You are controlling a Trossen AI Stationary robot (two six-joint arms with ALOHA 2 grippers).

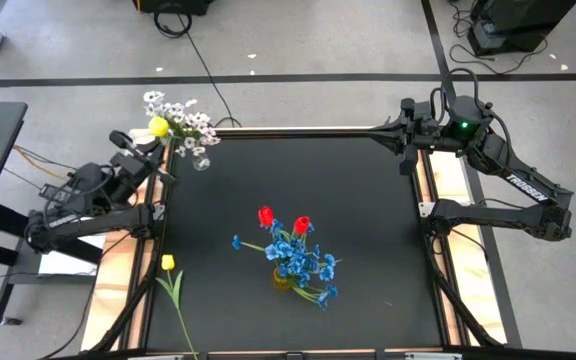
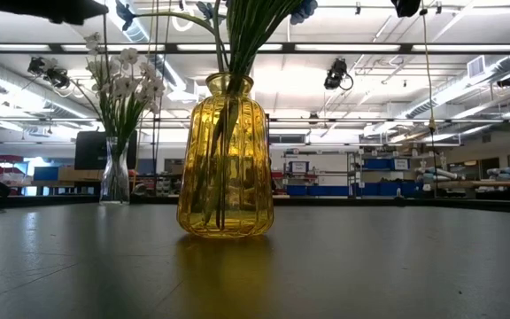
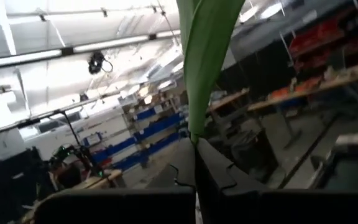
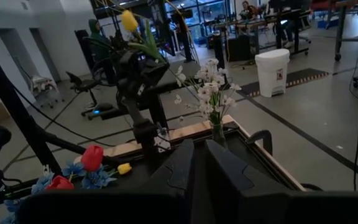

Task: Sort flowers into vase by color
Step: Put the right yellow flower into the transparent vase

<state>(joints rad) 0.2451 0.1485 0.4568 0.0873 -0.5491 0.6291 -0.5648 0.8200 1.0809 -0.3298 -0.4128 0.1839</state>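
Note:
My left gripper point(image 3: 196, 163) is at the table's far left corner point(image 1: 144, 146), shut on a yellow tulip point(image 1: 158, 126) that it holds up beside the white sprays point(image 1: 183, 118). The white sprays stand in a clear glass vase point(image 1: 201, 162). In the middle, a yellow glass vase point(image 2: 226, 159) holds blue sprays point(image 1: 303, 265) and two red tulips point(image 1: 266, 215). A second yellow tulip point(image 1: 168, 263) lies flat near the left edge, its stem pointing to the near edge. My right gripper point(image 4: 199, 163) waits shut at the far right corner point(image 1: 411, 135). My left gripper pinches the yellow tulip by its green stem and leaf point(image 3: 197, 134) between the two fingers. The fingers slant upward, and the leaf point(image 3: 207, 62) runs on past their ends. The tulip is lifted clear, its blossom point(image 4: 128, 20) standing above the gripper.
The table has a black top with raised frame rails point(image 1: 298, 128) along its edges. There is bare surface between the two vases and on the right half point(image 1: 378, 220). Beyond the table are a white bin point(image 4: 272, 71) and a person point(image 4: 97, 32) far off in the room.

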